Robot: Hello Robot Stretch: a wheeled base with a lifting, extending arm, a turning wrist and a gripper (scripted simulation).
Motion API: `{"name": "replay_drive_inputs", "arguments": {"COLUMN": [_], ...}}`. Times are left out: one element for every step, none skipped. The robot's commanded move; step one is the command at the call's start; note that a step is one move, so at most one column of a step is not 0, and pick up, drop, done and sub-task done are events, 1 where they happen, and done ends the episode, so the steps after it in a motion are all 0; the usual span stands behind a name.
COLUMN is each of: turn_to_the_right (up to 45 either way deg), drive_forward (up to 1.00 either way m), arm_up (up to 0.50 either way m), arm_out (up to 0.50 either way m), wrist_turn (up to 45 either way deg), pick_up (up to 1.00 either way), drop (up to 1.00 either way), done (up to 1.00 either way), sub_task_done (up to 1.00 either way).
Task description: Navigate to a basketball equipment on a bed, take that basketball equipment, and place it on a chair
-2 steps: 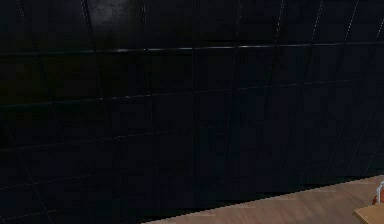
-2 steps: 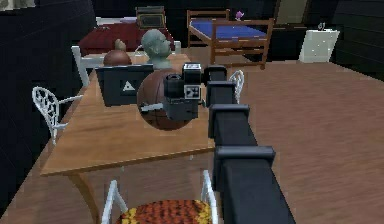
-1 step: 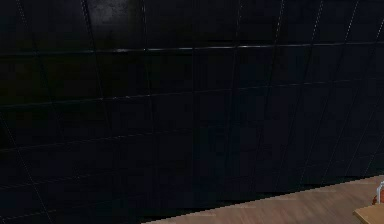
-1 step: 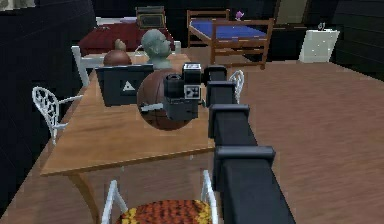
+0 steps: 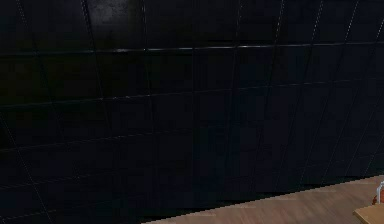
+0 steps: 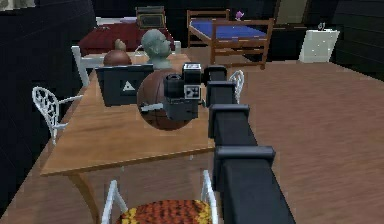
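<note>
Though unable to tell the grip of the claw (image 6: 170, 93) or whether holding anything, places the ball (image 6: 153, 112) right at its far end, desk (image 6: 100, 140) top behind; cannot say hanging or resting there; finds the nearest chair (image 6: 165, 212), red patterned seat, at the desk's near edge, down the arm side view from the ball, beside the arm (image 6: 235, 150); judges the coming move a pull inward, then a lowering onto that seat; notes laptop (image 6: 123, 85) and bust (image 6: 155, 45) just beyond the ball.
</note>
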Motion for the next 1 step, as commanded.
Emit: {"name": "replay_drive_inputs", "arguments": {"turn_to_the_right": [0.0], "drive_forward": [0.0], "arm_up": [0.0], "arm_out": [0.0], "wrist_turn": [0.0], "pick_up": [0.0], "drop": [1.0], "done": [0.0], "sub_task_done": [0.0]}}
